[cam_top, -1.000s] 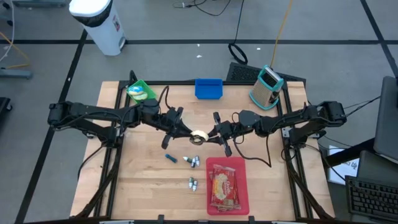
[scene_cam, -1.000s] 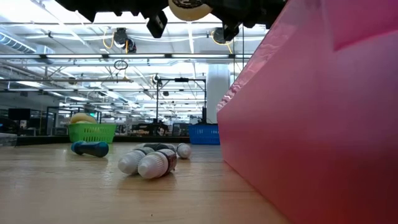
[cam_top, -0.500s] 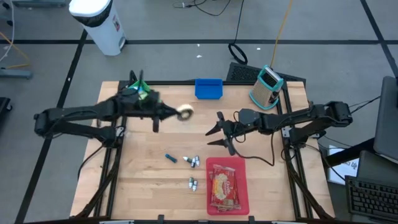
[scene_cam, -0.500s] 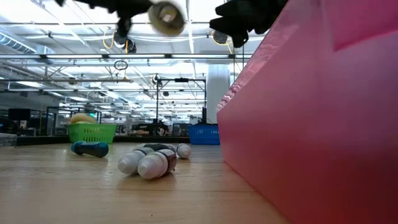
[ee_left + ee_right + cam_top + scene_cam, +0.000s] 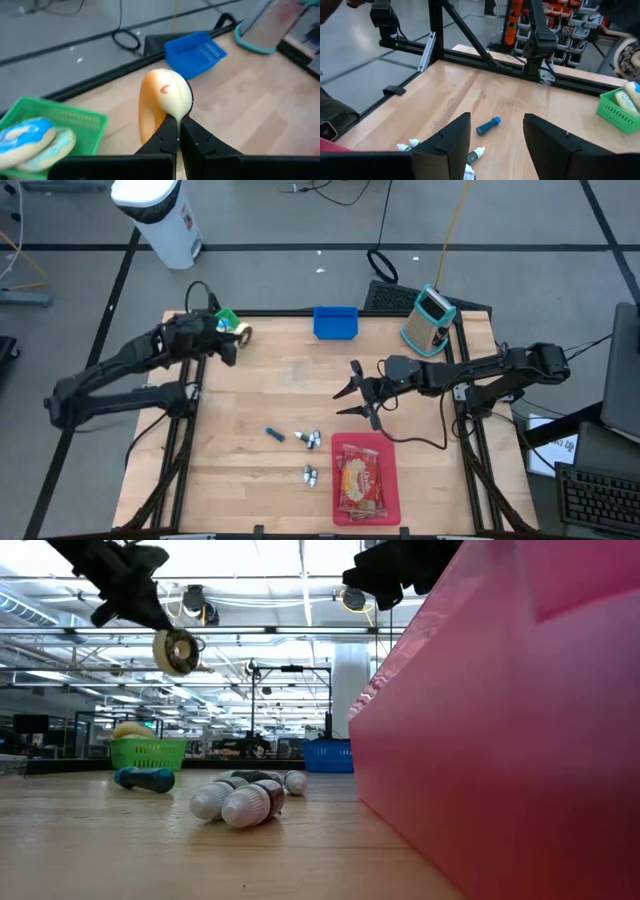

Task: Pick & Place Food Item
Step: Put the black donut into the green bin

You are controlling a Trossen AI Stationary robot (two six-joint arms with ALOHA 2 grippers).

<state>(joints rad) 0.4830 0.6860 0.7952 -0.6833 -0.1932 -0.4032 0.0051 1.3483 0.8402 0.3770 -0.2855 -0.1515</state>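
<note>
Since the earlier frame my left tool (image 5: pixel 236 336) has carried the donut (image 5: pixel 243 333) from mid-table up to the upper left of the high view, right at the green basket (image 5: pixel 222 319). Its jaws are pinched tight on the donut's edge — in the left wrist view the pale, tan-sided ring (image 5: pixel 165 102) stands on edge above the fingertips, which I judge keeps it from slipping during the swing. It hangs well clear of the table (image 5: pixel 300 395), beside the basket rim, where two iced donuts (image 5: pixel 35 142) already lie. I read this as the carry just short of release. My right tool (image 5: pixel 358 392) waits right of centre, jaws spread wide and empty. Small bottles (image 5: pixel 310 442) and a red tray (image 5: pixel 364 477) sit low in frame, untouched.
</note>
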